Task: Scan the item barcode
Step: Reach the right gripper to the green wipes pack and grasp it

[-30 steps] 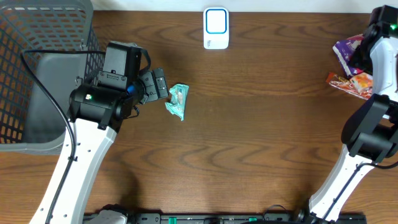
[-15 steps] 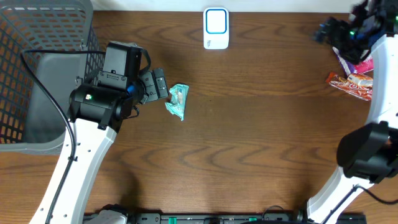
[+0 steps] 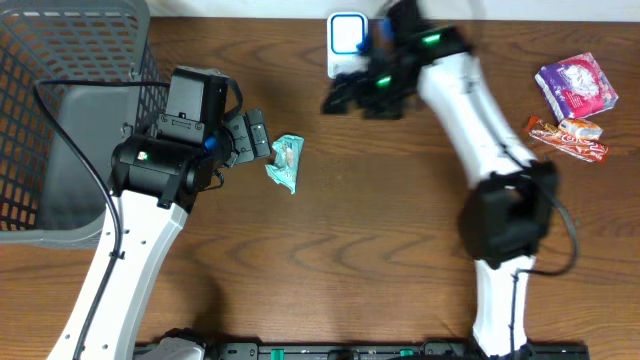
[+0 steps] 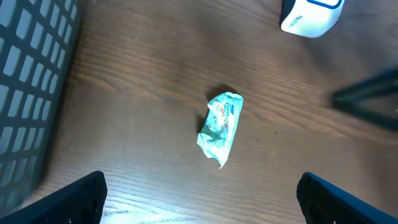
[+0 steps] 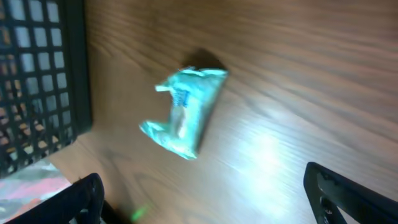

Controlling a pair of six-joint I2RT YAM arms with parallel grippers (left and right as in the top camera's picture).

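1. Overhead view: a crumpled teal packet (image 3: 285, 163) lies on the brown wood-grain table (image 3: 400, 230), just beside the left gripper (image 3: 258, 135) and touching neither arm.
2. The packet is thin, glossy film, creased and pinched at its ends. It carries a pale printed panel, but the writing on it is too small to read.
3. Left wrist view: the black fingers (image 4: 81, 196) sit at the lower corners of the frame with the jaws spread wide and gripping nothing. The packet (image 4: 220, 126) rests on the bare wood ahead of them.
4. Right wrist view, blurred: the right gripper (image 5: 202, 190) also has its jaws spread wide. The packet (image 5: 185, 112) lies on the table ahead of it, clear of both fingers.
5. Seen from overhead, the right gripper (image 3: 340, 100) hangs over the table near the scanner (image 3: 347, 45).
6. The scanner is a white, round-cornered block with a blue-edged face, standing at the far edge of the table. No lettering on it can be read.
7. A grey plastic basket (image 3: 60, 120) with square-grid walls fills the left corner.
8. A purple pouch (image 3: 577, 84) and a red-orange wrapper (image 3: 567, 135), both shiny film, lie close together at the right. Their print is illegible.
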